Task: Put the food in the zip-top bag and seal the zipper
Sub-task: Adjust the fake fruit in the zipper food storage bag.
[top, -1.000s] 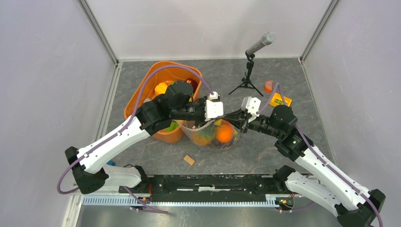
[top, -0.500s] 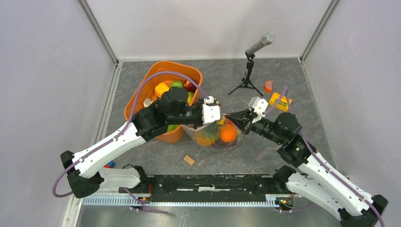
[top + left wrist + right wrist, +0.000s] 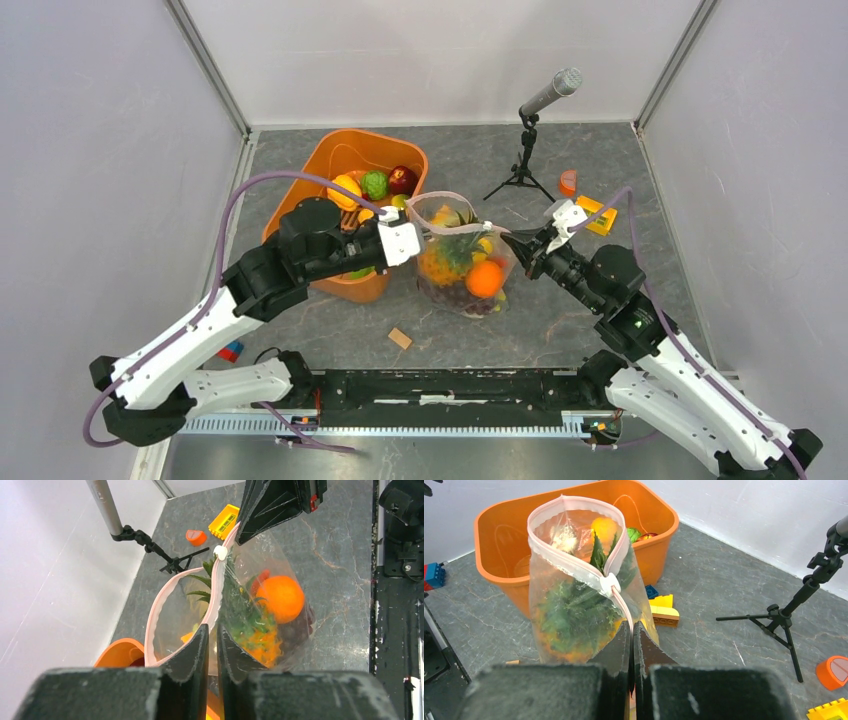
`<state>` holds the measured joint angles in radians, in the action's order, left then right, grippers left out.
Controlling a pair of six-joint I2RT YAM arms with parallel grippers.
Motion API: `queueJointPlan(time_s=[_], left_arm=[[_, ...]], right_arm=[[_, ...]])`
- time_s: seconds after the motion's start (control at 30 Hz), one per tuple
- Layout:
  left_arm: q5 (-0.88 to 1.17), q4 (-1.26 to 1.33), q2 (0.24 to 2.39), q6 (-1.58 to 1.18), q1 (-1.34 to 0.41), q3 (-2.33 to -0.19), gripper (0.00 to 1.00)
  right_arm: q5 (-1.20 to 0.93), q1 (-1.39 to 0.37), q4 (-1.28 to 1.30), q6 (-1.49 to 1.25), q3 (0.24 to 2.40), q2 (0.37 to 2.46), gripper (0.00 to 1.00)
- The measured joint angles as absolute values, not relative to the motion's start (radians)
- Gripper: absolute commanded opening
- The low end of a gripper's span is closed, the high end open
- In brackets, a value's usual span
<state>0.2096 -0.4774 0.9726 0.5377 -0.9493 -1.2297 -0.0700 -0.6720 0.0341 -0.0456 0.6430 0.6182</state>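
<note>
Compared against the view one second earlier.

- Left gripper (image 3: 414, 230): then it was over the bag beside the right gripper, its arm covering much of the orange tub (image 3: 300, 195). It had since drawn back to the left, uncovering the fruit left in the tub. Its jaws were nearly closed, holding nothing.
- Right gripper (image 3: 506, 239): it had shifted right, away from the left one. Its jaws were closed tight on the right end of the zipper, seen from its own wrist camera (image 3: 631, 630).
- Zipper: it was held only by the right gripper, which stood well apart from the left one. The white slider (image 3: 613, 582) sat close to the right gripper. Beyond it, the two pink edges parted into an open loop toward the tub.
- Bag (image 3: 455, 295): it hung from the strip just right of the tub, in about the same spot, its mouth now uncovered.
- Food (image 3: 484, 279): an orange, a pineapple with green leaves and darker pieces lay inside the bag.
- A wooden block (image 3: 400, 338) lay in front of the bag, unmoved.
</note>
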Motion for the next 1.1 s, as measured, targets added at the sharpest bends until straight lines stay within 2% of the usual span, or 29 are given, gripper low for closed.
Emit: queueJointPlan(time_s=[0.03, 0.07, 0.13, 0.33, 0.53, 0.8, 0.97, 1.1], left_arm=[[0.210, -0.474, 0.968, 0.533, -0.949, -1.227, 0.23], [0.211, -0.469, 0.969, 0.528, -0.949, -1.224, 0.32], [0.220, -0.456, 0.986, 0.518, -0.949, -1.222, 0.58], [0.299, -0.409, 1.147, 0.488, -0.949, -1.252, 0.66], [0.345, -0.433, 1.276, 0.488, -0.949, -1.293, 0.63], [0.352, -0.450, 1.286, 0.485, -0.948, -1.306, 0.61], [0.351, -0.498, 1.286, 0.473, -0.948, -1.307, 0.50], [0.359, -0.517, 1.271, 0.459, -0.949, -1.280, 0.59]], right_arm=[[-0.071, -0.672, 0.034, -0.048, 0.641, 0.616, 0.00], [-0.076, -0.672, 0.034, -0.048, 0.639, 0.616, 0.00], [-0.091, -0.672, 0.033, -0.048, 0.639, 0.616, 0.00], [-0.163, -0.672, 0.031, -0.044, 0.639, 0.614, 0.00], [-0.194, -0.672, 0.041, -0.035, 0.639, 0.599, 0.00], [-0.197, -0.670, 0.044, -0.029, 0.639, 0.605, 0.00], [-0.174, -0.671, 0.044, -0.031, 0.639, 0.605, 0.00], [-0.127, -0.672, 0.044, -0.043, 0.639, 0.605, 0.00]])
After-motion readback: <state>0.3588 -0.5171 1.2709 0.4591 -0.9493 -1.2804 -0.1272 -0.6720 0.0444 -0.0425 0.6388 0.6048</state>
